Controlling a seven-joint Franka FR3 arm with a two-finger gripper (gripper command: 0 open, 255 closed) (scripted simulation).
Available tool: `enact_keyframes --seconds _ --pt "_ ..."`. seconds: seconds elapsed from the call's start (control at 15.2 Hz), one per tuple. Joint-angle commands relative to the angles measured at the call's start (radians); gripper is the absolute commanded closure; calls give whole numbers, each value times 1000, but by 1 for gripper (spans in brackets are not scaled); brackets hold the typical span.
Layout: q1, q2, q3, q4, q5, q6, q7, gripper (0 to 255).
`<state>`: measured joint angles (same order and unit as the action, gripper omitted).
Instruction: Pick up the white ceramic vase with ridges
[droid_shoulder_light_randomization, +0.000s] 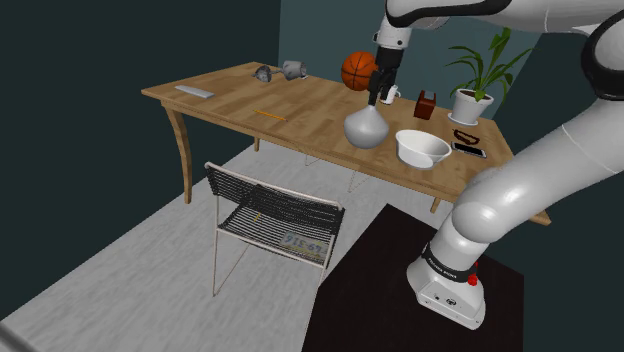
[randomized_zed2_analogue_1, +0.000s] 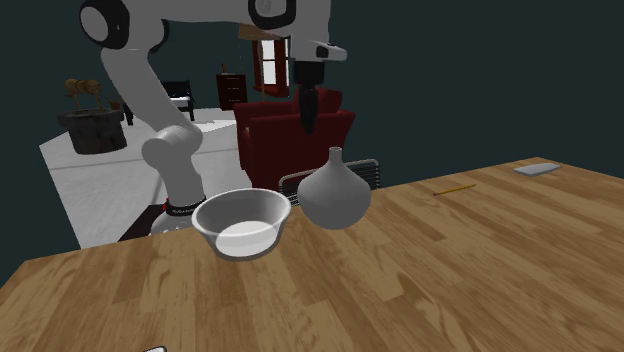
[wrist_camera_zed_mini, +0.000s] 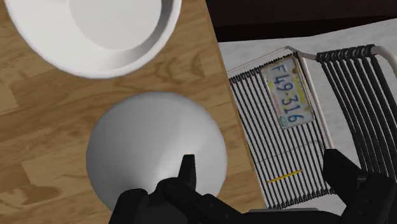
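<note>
Vase, pale grey, bulbous, narrow-necked (droid_shoulder_light_randomization: 366, 128), stands upright at six o'clock below my black gripper (droid_shoulder_light_randomization: 377, 99) (fingers spread, empty); neck nearer one finger, I judge.

I see the vase (droid_shoulder_light_randomization: 366, 128) standing upright on the worktop (droid_shoulder_light_randomization: 300, 108), about midway along it and close to the long edge on the stand's side. It is pale grey-white, with a round, bulbous body that tapers to a narrow neck. Its surface reads smooth to me. From above, its belly nearly reaches that edge.
</note>
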<state>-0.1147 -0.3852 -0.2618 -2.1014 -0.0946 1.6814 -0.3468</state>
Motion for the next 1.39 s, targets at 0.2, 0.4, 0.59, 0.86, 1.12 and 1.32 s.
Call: enact_keyframes --seconds 0.2,0.4,0.59,0.86,1.12,1.32 --pt "-19 160 -73 144 18 31 -88 0" --pt "-35 260 -114 244 44 36 -145 0" --pt "-42 288 -124 246 53 63 -160 0" --pt "-43 289 -125 193 53 117 -160 0" --pt "-44 290 -127 172 52 138 -162 255" --pt "-44 290 -127 171 52 139 -162 255"
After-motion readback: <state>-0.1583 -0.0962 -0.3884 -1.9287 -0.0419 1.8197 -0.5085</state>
